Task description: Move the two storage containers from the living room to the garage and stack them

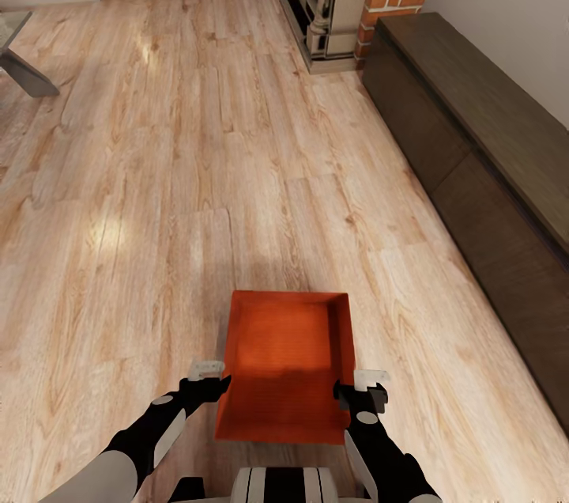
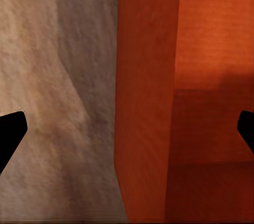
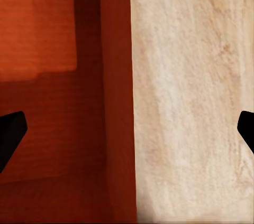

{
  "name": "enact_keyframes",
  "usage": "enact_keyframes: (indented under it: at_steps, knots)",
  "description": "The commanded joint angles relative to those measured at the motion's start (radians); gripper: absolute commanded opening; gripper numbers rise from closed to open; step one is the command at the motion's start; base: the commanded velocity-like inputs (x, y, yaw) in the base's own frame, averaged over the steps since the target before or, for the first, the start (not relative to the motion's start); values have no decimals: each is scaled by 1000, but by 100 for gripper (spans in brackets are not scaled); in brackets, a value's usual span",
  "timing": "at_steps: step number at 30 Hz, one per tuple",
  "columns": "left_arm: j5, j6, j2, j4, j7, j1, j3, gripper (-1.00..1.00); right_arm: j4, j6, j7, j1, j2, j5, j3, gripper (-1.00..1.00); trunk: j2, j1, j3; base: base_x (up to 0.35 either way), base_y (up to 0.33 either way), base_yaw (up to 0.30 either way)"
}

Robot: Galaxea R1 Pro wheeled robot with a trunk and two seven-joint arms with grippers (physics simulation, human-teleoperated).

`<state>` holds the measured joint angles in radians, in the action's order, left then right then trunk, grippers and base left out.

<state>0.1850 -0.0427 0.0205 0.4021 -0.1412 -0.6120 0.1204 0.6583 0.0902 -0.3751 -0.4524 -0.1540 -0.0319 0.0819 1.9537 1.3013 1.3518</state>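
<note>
Two hands [image 1: 219, 388] [image 1: 342, 392] flanking orange container [image 1: 284, 361], wood floor [image 1: 158, 171]

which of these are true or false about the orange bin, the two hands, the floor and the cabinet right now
1. The orange bin sits between the left hand and the right hand. True.
2. The bin holds a stack of books. False: it is empty, with only its ribbed bottom showing.
3. The floor is grey concrete. False: it is light wood planks.
4. A long dark cabinet runs along the robot's right side. True.
5. Each hand straddles a side wall of the bin with fingers spread. True, as the wrist views show.
6. The bin is stacked on a second bin. False: no second bin is visible under it.
</note>
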Motion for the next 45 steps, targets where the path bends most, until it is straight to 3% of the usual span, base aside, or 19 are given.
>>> enact_keyframes:
  at_steps: [1,22,45]
  knots:
    - [11,-4,1,1,0,0,5,100,2,9,-7,0,1,-3,4,100,0,0,0,-98,0,0]
    - [11,-3,2,6,-2,0,6,100,3,8,-8,0,-1,-5,6,100,0,0,6,-16,-55,36]
    - [13,-5,3,4,-3,0,5,100,3,8,-8,0,-1,-4,6,100,0,0,6,16,37,-16]
